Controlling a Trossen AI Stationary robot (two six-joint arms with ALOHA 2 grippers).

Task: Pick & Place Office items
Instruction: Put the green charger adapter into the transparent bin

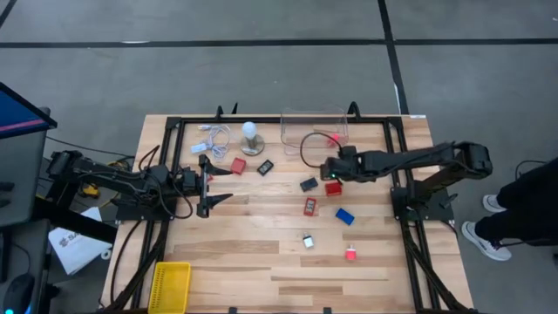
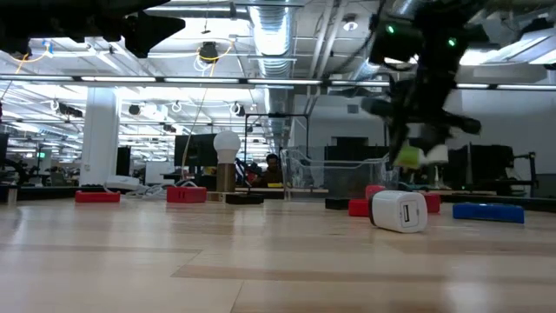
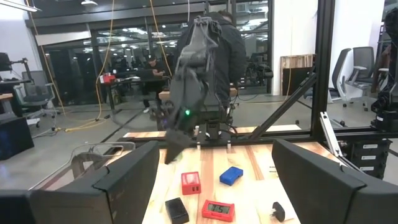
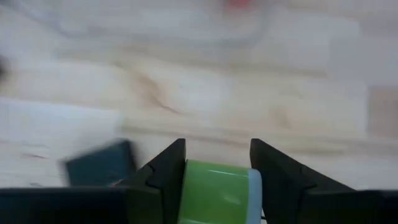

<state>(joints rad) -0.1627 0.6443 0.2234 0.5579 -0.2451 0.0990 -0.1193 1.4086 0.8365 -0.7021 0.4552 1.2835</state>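
My right gripper (image 1: pixel 331 171) hovers over the table's middle right, shut on a small green block with a white edge (image 4: pixel 214 190), also seen in the low view (image 2: pixel 408 155). Other office items lie flat on the wood: red blocks (image 1: pixel 238 166) (image 1: pixel 309 207) (image 1: pixel 331 188), black blocks (image 1: pixel 265 167) (image 1: pixel 309 184), a blue block (image 1: pixel 345 215), a white one (image 1: pixel 308 242) and a red one (image 1: pixel 350 254). At the table's left my left gripper (image 1: pixel 209 183) waits open, with nothing between its fingers (image 3: pixel 130 180). My right gripper pinches the green block by two opposite sides (image 4: pixel 193 186) between its two fingers. The fingers slant down toward the table. The block is lifted clear of the wood, hanging at the fingers' ends (image 2: pixel 408 155).
A clear bin (image 1: pixel 314 126) stands at the far edge, just beyond my right gripper. A white bulb on a round base (image 1: pixel 251 138) and a coiled white cable (image 1: pixel 214 138) sit at the far left. A yellow bin (image 1: pixel 170 286) is at the near left corner.
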